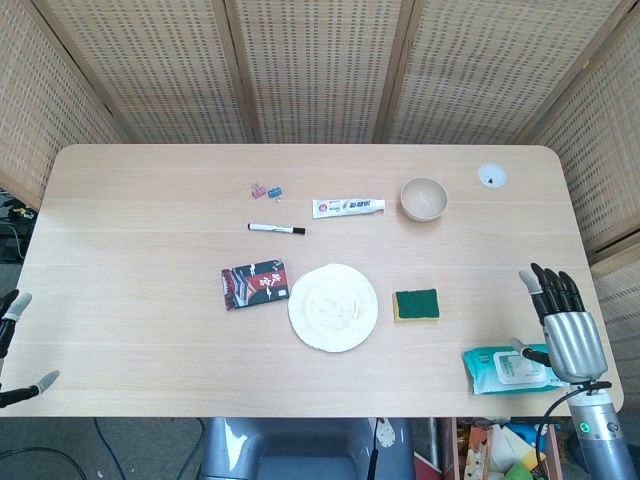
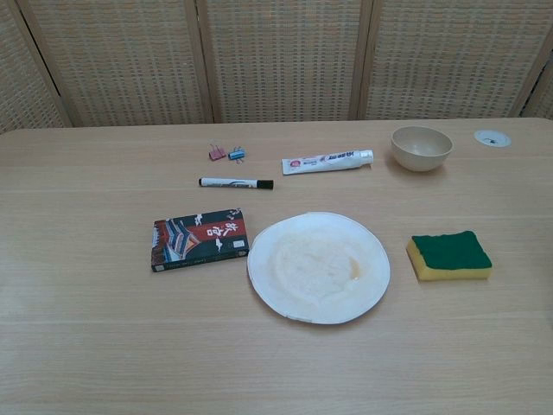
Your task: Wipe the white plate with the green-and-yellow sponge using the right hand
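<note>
The white plate [image 1: 333,307] [image 2: 318,265] lies flat near the table's front middle, with a faint smear on it. Just to its right sits the green-and-yellow sponge [image 1: 415,305] [image 2: 449,255], green side up. In the head view my right hand [image 1: 566,322] hovers at the table's right front edge, well to the right of the sponge, fingers spread and holding nothing. My left hand [image 1: 12,345] shows only as fingertips at the left edge, apart and empty. Neither hand appears in the chest view.
A dark red box [image 1: 256,284] lies left of the plate. Behind are a black marker [image 1: 276,229], binder clips [image 1: 265,190], a toothpaste tube [image 1: 348,207] and a beige bowl [image 1: 424,198]. A wet-wipes pack [image 1: 505,368] sits under my right hand.
</note>
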Action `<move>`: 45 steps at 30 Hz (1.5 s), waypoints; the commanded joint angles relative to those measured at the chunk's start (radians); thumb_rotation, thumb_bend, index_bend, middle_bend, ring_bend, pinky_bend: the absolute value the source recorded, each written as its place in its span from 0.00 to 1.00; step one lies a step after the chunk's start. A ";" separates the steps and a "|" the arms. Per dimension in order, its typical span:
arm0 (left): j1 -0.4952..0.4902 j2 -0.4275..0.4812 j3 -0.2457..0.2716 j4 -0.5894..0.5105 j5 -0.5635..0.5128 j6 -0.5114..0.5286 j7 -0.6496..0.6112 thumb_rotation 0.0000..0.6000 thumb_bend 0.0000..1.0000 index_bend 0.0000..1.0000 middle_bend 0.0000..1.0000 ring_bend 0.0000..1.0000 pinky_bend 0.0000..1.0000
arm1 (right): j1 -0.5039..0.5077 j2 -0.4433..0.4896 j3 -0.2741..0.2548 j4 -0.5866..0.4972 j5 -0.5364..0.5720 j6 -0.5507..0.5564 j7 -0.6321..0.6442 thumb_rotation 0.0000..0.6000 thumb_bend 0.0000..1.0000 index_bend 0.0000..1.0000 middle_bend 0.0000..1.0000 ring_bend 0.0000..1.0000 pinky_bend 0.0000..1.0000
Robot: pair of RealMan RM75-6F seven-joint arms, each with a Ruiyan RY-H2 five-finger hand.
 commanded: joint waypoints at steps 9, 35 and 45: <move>-0.003 0.000 -0.002 0.005 -0.001 -0.007 -0.005 1.00 0.00 0.00 0.00 0.00 0.00 | 0.009 0.005 0.000 -0.022 -0.023 -0.037 0.032 1.00 0.00 0.00 0.00 0.00 0.00; -0.063 -0.014 -0.051 0.002 -0.136 -0.120 0.035 1.00 0.00 0.00 0.00 0.00 0.00 | 0.399 -0.309 0.102 0.223 0.111 -0.627 -0.141 1.00 0.00 0.17 0.23 0.13 0.24; -0.078 -0.007 -0.063 0.006 -0.181 -0.155 0.029 1.00 0.00 0.00 0.00 0.00 0.00 | 0.416 -0.353 0.095 0.206 0.199 -0.684 -0.301 1.00 0.00 0.21 0.24 0.14 0.26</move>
